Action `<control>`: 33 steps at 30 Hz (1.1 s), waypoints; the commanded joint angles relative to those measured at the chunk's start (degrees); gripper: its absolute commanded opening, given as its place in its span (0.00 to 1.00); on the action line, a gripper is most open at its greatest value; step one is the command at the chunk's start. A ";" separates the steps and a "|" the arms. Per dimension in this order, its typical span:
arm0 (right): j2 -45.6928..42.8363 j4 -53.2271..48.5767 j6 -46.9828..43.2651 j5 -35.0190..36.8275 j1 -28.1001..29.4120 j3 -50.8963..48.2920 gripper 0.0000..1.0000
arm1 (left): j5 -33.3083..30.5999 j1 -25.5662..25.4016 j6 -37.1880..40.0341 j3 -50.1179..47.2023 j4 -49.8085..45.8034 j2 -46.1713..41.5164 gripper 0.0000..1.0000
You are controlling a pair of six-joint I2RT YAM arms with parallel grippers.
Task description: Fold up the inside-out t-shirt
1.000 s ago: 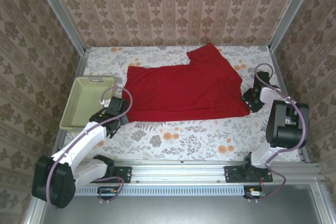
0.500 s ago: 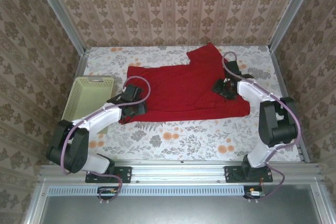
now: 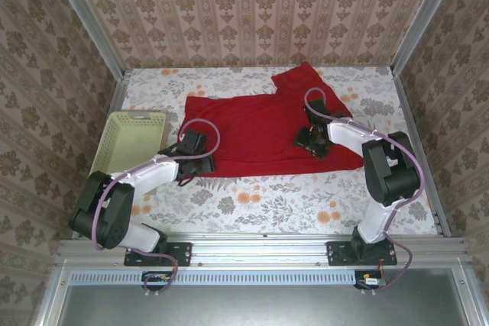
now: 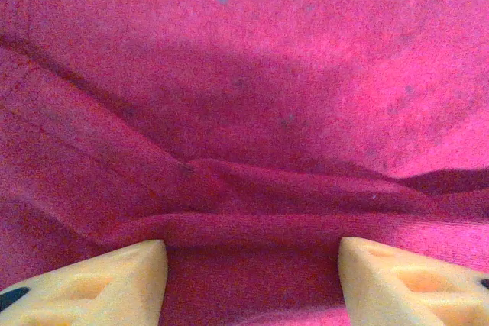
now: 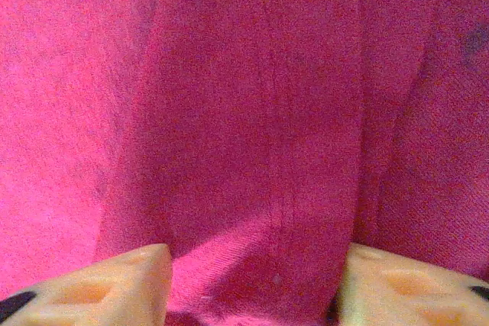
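The inside-out t-shirt (image 3: 256,127) lies spread across the flowered table, plain red, with one sleeve pointing to the far wall. My left gripper (image 3: 197,152) rests low on the shirt's left edge. In the left wrist view its fingers (image 4: 114,280) stand apart, open, with a low ridge of red cloth (image 4: 252,227) running across in front of them. My right gripper (image 3: 312,140) sits on the shirt's right part, well inside the cloth's edge. Its fingers (image 5: 412,284) are open too, with creased red cloth (image 5: 252,188) lying flat between them.
A pale green basket (image 3: 137,115) stands at the left, close beside the left arm. Metal frame posts and patterned walls close in the table on three sides. Bare flowered tabletop (image 3: 260,204) stretches between the shirt and the arm bases.
The left gripper came in from beside the basket onto the shirt's left edge. The right gripper travelled left from the shirt's right border onto the cloth.
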 commanded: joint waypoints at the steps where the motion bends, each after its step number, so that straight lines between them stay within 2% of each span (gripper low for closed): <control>1: 1.74 -1.35 0.68 -1.83 0.49 5.66 0.35 | 0.45 -0.71 -0.37 -1.40 1.28 0.73 0.62; 6: 7.70 -3.39 -0.04 -2.40 0.74 15.98 0.12 | 0.52 -0.98 -0.92 -2.60 1.56 0.03 0.62; 9: 11.84 -6.29 -0.77 -2.89 0.57 23.37 0.07 | 0.34 -0.98 -0.92 -2.95 1.28 -0.92 0.63; 11: 13.32 -7.07 -1.55 -3.40 0.17 26.96 0.07 | 0.13 -0.98 -0.79 -3.10 0.71 -1.69 0.63; 13: 13.80 -9.13 -2.61 -3.63 -0.21 30.13 0.10 | -0.14 -0.98 -0.57 -3.30 0.27 -2.62 0.63; 14: 13.60 -11.25 -3.66 -3.09 -0.24 31.24 0.16 | -0.34 -0.98 -0.46 -3.38 0.01 -2.99 0.63; 16: 10.96 -15.18 -5.92 2.65 0.12 30.24 0.33 | -0.87 -0.98 -0.39 -3.55 -0.61 -3.75 0.64; 17: 9.22 -15.27 -6.63 4.58 0.21 27.99 0.36 | -0.91 -0.98 -0.39 -3.57 -0.72 -4.01 0.64; 23: -2.55 -12.26 -9.14 9.02 0.12 8.67 0.43 | -0.32 -0.98 -0.09 -3.59 0.33 -3.72 0.66; 26: -5.80 -9.96 -8.96 8.54 0.18 1.99 0.43 | -0.61 -0.98 0.18 -3.49 0.29 -3.32 0.66; 29: -5.97 -7.29 -8.60 6.56 0.12 -1.54 0.43 | -0.72 -0.98 0.08 -3.48 0.38 -3.08 0.66; 33: -3.46 -6.37 -8.62 5.66 0.18 -0.62 0.42 | -0.48 -0.98 -0.22 -3.75 0.58 -3.07 0.67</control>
